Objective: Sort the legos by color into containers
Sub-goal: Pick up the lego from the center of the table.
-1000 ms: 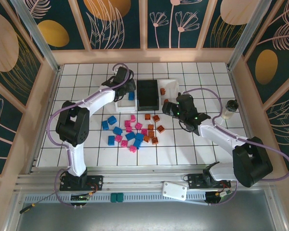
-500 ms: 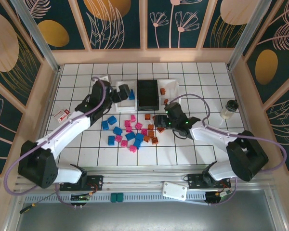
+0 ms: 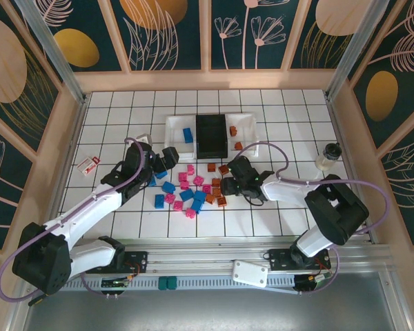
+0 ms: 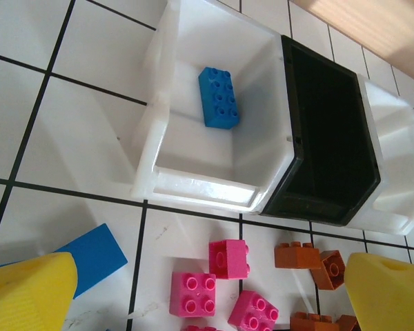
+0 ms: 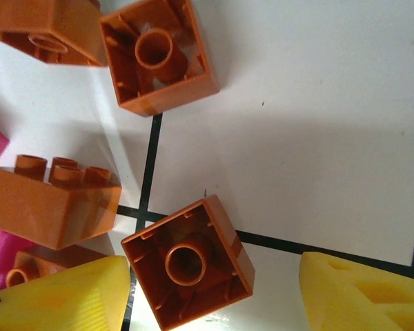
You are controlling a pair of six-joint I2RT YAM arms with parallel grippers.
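The containers stand in a row at the back: a white tray [image 3: 174, 129] holding one blue brick [image 3: 188, 135], a black tray [image 3: 212, 135], and a white tray [image 3: 247, 123] with two orange bricks. Blue, pink and orange legos [image 3: 193, 189] lie scattered in front. My left gripper [image 3: 167, 159] hovers open over the pile's left side; in its wrist view pink bricks [image 4: 228, 258] lie between the yellow fingers [image 4: 27, 293], with the blue brick [image 4: 218, 96] in the tray beyond. My right gripper [image 3: 228, 185] is low and open around an upturned orange brick [image 5: 188, 262]; the left finger [image 5: 62, 296] nearly touches it.
A white-and-red card [image 3: 88, 165] lies at the left of the tiled table. A small clear bottle [image 3: 326, 158] stands at the right wall. Wooden walls fence the table on three sides. More orange bricks [image 5: 52, 207] crowd the right gripper's left side.
The left gripper opened, leaving the blue brick in the left white tray, and drew back to the pile. The right gripper came down left to the orange bricks, its jaws narrowing.
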